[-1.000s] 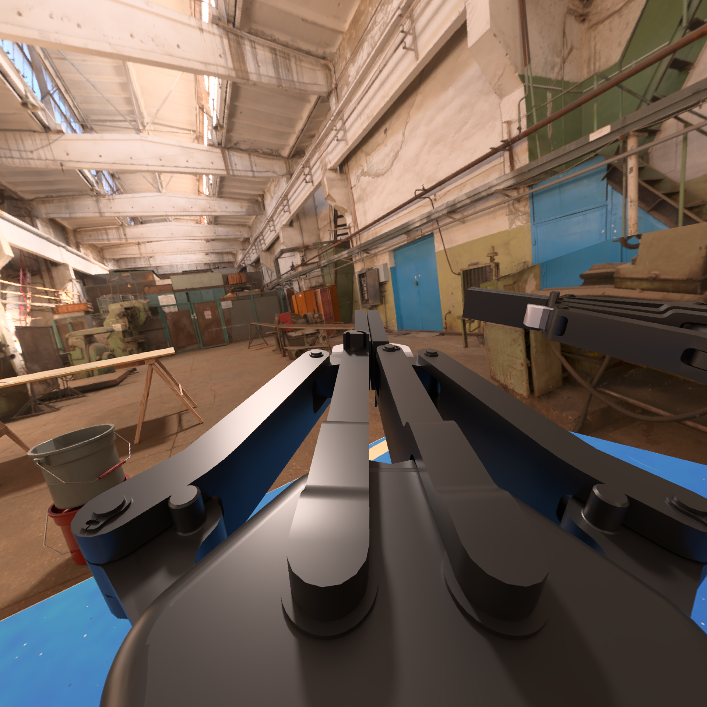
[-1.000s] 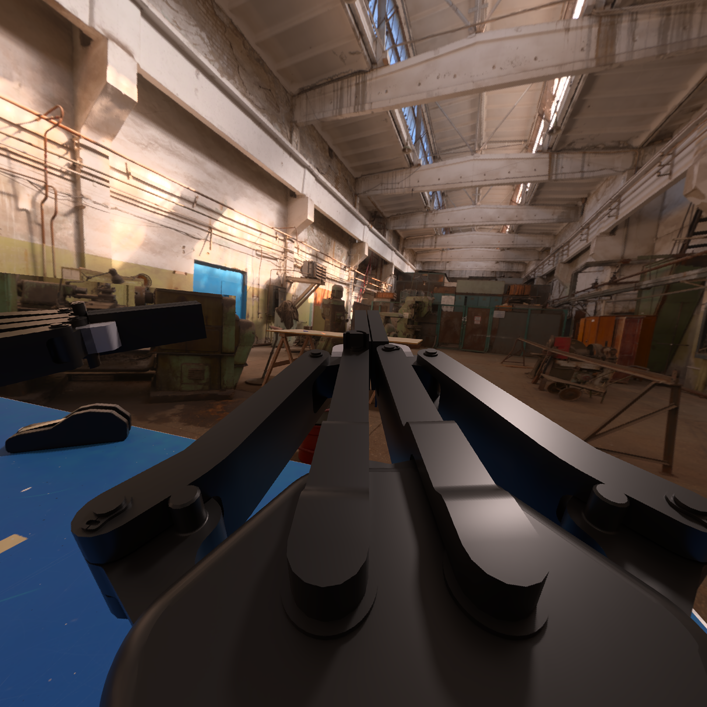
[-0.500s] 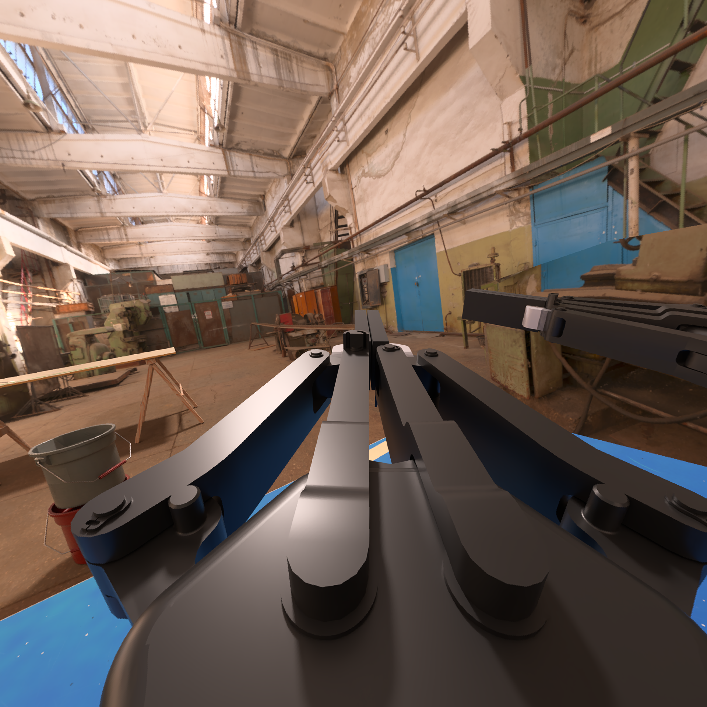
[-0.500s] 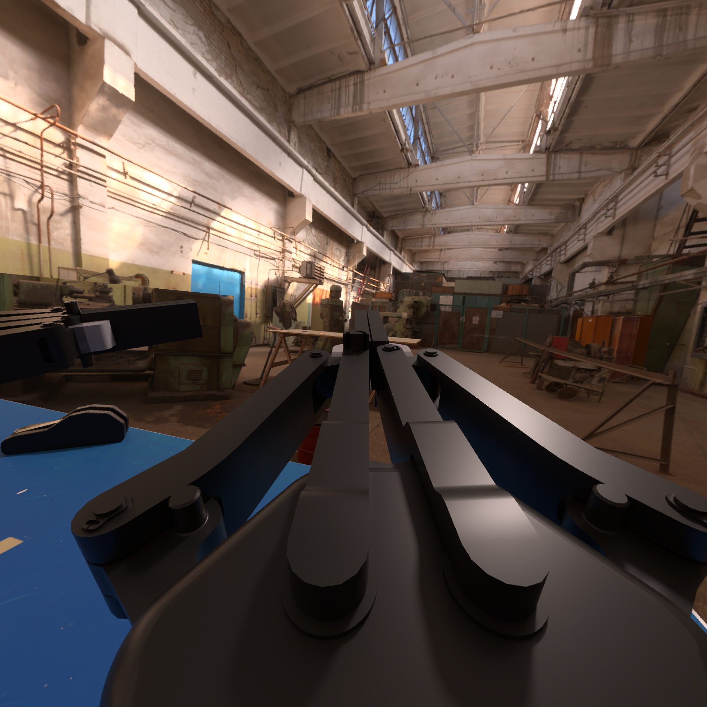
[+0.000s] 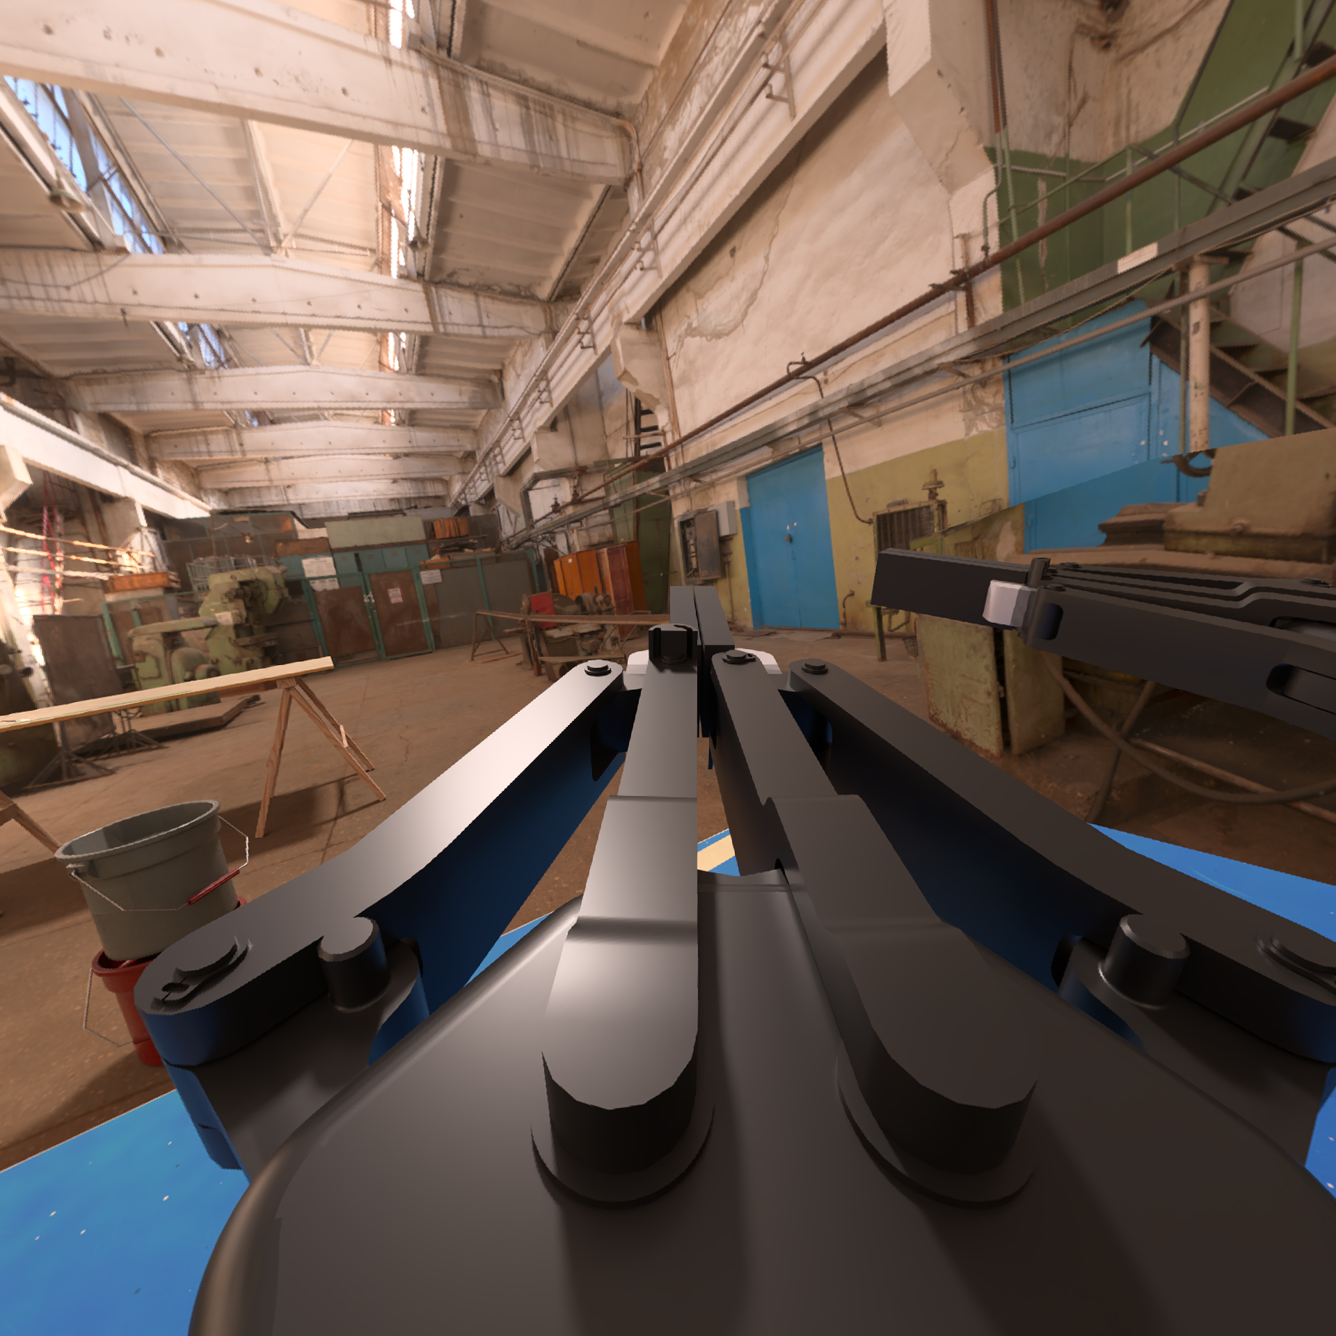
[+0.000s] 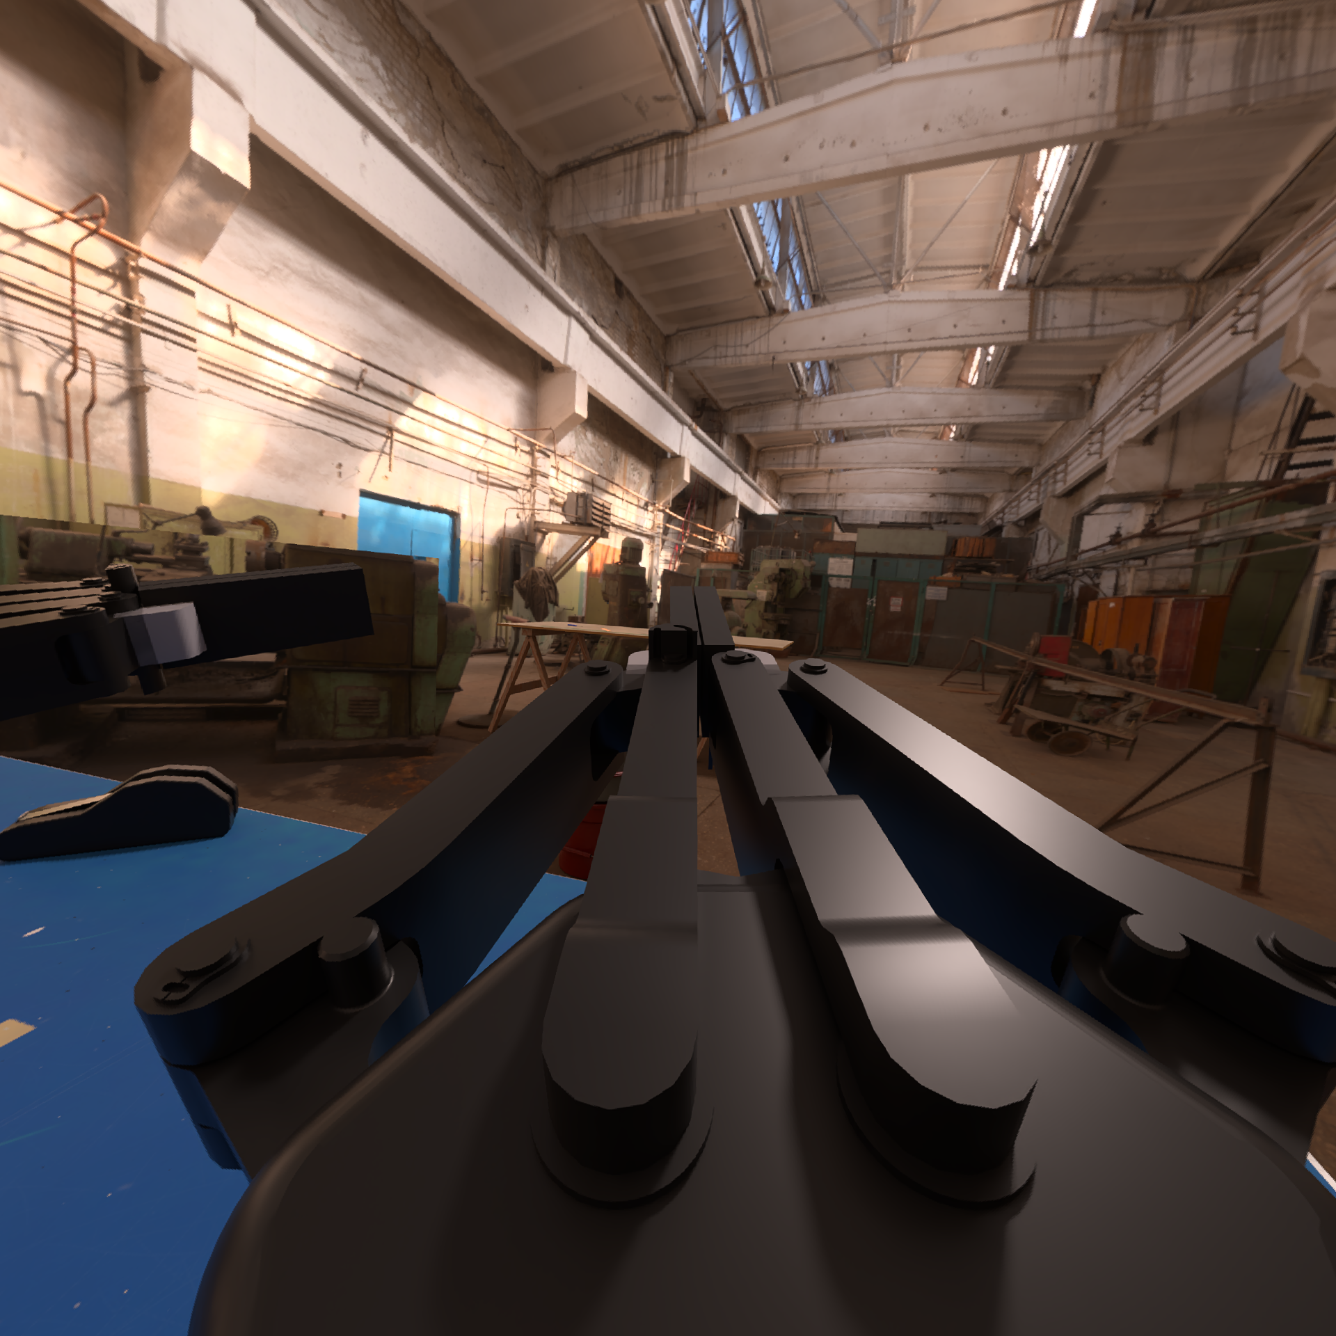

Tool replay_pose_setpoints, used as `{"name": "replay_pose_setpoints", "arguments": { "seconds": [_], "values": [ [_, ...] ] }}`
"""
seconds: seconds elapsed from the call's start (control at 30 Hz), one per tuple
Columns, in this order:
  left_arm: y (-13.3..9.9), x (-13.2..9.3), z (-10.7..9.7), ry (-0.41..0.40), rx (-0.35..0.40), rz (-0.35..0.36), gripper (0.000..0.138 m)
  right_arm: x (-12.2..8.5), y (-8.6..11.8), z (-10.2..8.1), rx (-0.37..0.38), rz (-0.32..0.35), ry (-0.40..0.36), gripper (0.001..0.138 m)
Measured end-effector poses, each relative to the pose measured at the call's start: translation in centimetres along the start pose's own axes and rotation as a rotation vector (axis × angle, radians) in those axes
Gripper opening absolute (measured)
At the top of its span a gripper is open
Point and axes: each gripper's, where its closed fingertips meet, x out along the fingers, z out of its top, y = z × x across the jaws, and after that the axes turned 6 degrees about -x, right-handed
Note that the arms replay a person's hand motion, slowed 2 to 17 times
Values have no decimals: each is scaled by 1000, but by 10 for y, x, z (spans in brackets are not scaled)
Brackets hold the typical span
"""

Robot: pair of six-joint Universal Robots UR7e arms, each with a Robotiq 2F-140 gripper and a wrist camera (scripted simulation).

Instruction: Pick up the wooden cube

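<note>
This is a big old factory workshop. It has a very high roof with long beams (image 5: 217,303) and windows up top, worn walls with pipes (image 6: 289,347) along them, blue doors (image 5: 791,542), and a dusty brown floor (image 5: 434,723). Old green machines (image 6: 361,651) stand by the walls, a plank rests on wooden trestles (image 5: 289,730), a grey bucket (image 5: 152,875) sits on a red one, metal stairs (image 5: 1243,376) climb one wall, and a blue table (image 6: 108,1012) is close by.

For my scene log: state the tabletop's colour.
Blue flat tabletop, plain with small pale specks; clearest in the right wrist view.
</note>
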Motion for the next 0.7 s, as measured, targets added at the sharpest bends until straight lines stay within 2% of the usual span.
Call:
{"name": "replay_pose_setpoints", "arguments": {
  "seconds": [0.7],
  "values": [
    [2,-1,1,-3,-6,4,1,5,0,0,-2,0,5,1]
  ]
}}
